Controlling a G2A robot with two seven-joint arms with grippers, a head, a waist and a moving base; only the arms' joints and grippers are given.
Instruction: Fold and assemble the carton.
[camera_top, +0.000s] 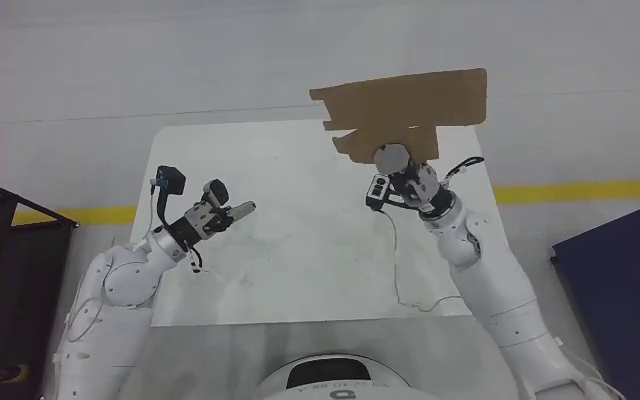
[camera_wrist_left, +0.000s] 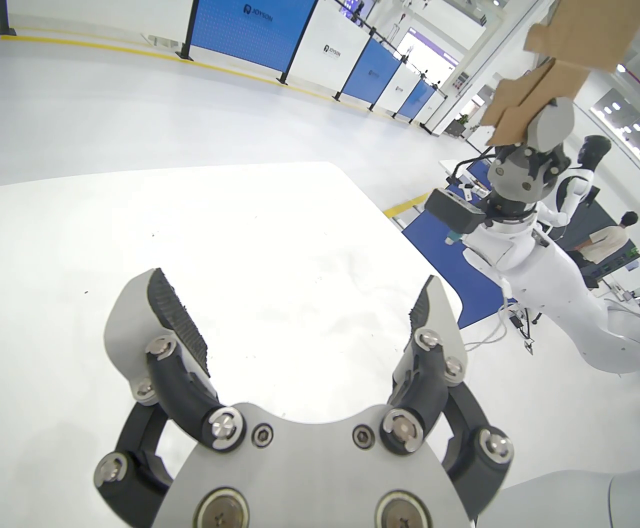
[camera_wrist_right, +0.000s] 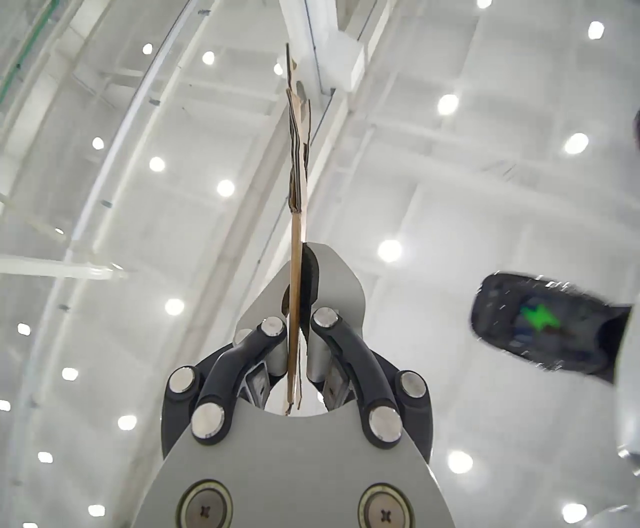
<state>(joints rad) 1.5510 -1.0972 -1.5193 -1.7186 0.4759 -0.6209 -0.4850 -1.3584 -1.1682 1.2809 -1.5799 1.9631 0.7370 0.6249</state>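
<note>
Top view: the right gripper (camera_top: 392, 160) sits over a corner of the white table (camera_top: 300, 280), clamped tight on one edge of the flat, unfolded carton (camera_top: 410, 105). The carton fans out beyond its fingertips, clear of the tabletop. In the right wrist view the sheet stands edge-on between the pads. The left gripper (camera_wrist_left: 292, 285) hovers above the table with its fingers spread wide, holding nothing. The carton is well apart from it.

White-shelled arms (camera_top: 492, 290), black wrist cameras (camera_top: 170, 181).
Left gripper (camera_wrist_left: 292, 287): silver palm plate (camera_wrist_left: 300, 450) with cross-head screws (camera_wrist_left: 220, 512); beyond the plate, black links (camera_wrist_left: 175, 395) on steel pins (camera_wrist_left: 226, 429), grey fingers (camera_wrist_left: 125, 320), ribbed black pads (camera_wrist_left: 177, 320). Right gripper (camera_wrist_right: 300, 255) seems identical.
</note>
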